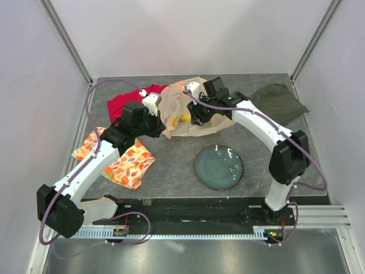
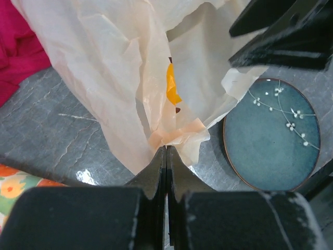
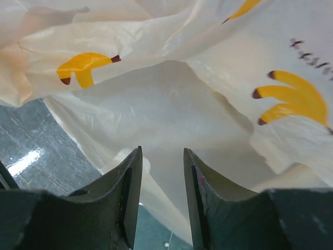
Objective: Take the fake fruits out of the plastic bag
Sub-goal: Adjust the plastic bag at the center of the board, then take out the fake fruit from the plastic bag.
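Your left jaws are clenched on a fold of the plastic bag (image 2: 104, 62) at their tips; your right jaws stand parted, the bag's film just beyond them.

We count one bag (image 1: 174, 105), one plate (image 1: 218, 166), one yellow fruit (image 1: 185, 118) showing, and three cloths: red (image 1: 128, 101), flowered (image 1: 122, 162), green (image 1: 279, 100).

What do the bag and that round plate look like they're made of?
The bag looks like thin plastic film: translucent peach, sharply creased and crinkled, with yellow banana prints. The plate looks like glazed ceramic, though I can't be sure: a glossy teal face, a dark rim and painted white blossom sprigs.
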Controlling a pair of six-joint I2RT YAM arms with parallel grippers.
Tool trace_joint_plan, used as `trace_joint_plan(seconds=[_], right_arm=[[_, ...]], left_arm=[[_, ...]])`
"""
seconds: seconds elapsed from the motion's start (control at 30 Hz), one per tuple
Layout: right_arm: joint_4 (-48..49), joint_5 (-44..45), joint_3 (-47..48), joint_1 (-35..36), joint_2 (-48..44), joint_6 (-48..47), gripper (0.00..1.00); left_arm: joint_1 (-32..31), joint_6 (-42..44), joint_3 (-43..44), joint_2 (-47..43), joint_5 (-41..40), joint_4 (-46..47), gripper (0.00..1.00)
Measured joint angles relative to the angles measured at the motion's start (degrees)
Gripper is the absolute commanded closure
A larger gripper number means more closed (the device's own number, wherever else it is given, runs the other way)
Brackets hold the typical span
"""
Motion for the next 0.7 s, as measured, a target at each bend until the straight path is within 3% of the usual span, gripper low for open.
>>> trace_joint_plan(seconds=[0.13, 0.23, 0.3, 0.37, 0.47, 0.7], right_arm=[[-0.1, 1.8, 0.2, 2.6, 3.9, -0.2, 0.55], [-0.4, 3.7, 1.6, 3.2, 7.1, 0.7, 0.48], [0.0, 6.0, 3.5, 3.2, 9.3, 2.1, 0.43], [0.5, 8.5, 5.9, 3.1, 11.6, 3.5, 0.28], [1.3, 11.6, 9.6, 3.0, 14.8, 6.1, 0.21], [2.8, 17.6, 14.4, 3.0, 21.2, 12.4, 0.16]], left_arm=[[0.5, -2.1, 0.0, 0.0, -2.0, 0.2, 0.98], [1.4, -3.9, 0.0, 0.0, -2.6, 0.3, 0.98], [1.8, -4.7, 0.1, 0.1, -2.6, 0.3, 0.98], [1.9, -5.1, 0.4, 0.6, -2.4, 0.4, 0.98], [1.9, -5.4, 0.7, 1.1, -1.6, 0.7, 0.98], [2.3, -5.6, 0.7, 1.1, 0.5, 0.7, 0.98]])
